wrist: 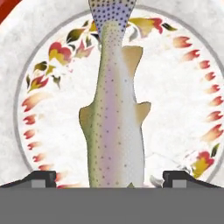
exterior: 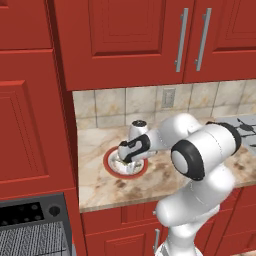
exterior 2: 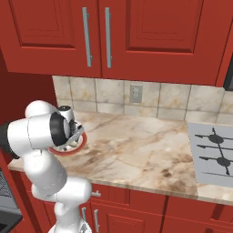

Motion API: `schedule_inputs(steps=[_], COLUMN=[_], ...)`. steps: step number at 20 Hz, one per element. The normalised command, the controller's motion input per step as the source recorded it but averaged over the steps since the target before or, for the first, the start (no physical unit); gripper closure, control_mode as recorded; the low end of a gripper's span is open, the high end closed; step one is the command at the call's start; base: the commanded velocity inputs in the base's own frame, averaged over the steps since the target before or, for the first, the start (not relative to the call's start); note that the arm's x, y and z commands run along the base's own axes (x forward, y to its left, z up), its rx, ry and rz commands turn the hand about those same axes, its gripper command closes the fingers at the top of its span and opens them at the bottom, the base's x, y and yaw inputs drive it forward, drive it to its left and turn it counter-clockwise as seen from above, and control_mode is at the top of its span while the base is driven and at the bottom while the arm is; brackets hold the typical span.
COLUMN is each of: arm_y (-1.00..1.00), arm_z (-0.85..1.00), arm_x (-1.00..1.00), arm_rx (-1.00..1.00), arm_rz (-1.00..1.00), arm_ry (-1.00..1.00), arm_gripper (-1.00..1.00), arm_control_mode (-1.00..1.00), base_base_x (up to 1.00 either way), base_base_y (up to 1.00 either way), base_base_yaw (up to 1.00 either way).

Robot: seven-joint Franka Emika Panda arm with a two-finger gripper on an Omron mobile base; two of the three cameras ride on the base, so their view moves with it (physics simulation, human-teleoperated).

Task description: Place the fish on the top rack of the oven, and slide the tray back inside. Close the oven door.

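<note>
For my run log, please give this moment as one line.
phase: reaching to grasp | gripper: open, straddling fish | fish: on plate

The arm [exterior: 200, 165] rises from its base, folds at a bulky elbow and reaches forward and down, wrist bent so the hand points straight downward. The gripper [wrist: 112, 177] hangs low with its jaws spread wide (both dark tips [wrist: 40, 178] stand well apart), closed on nothing.

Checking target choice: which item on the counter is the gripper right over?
The fish on the red-rimmed plate; gripper fingertips flank it.
</note>
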Motion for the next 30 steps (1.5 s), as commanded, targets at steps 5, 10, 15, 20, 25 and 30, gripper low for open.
schedule_inputs(steps=[5,10,15,20,25,30], arm_y=[0.07,0.06,-0.13,-0.36,-0.36,-0.12], arm_z=[-0.31,-0.13,0.05,0.20,0.61,0.60], arm_x=[0.32,0.12,-0.64,-1.00,-0.89,-0.77], arm_rx=[-0.01,-0.02,0.00,0.01,0.04,0.00], arm_rz=[0.00,0.00,0.00,0.00,0.00,0.00], arm_ry=[0.02,-0.01,-0.09,-0.23,-0.22,-0.23], arm_gripper=[1.00,1.00,1.00,1.00,1.00,1.00], arm_control_mode=[-1.00,-1.00,-1.00,-1.00,-1.00,-1.00], base_base_x=[0.00,0.00,0.00,0.00,0.00,0.00], base_base_y=[0.00,0.00,0.00,0.00,0.00,0.00], base_base_yaw=[0.00,0.00,0.00,0.00,0.00,0.00])
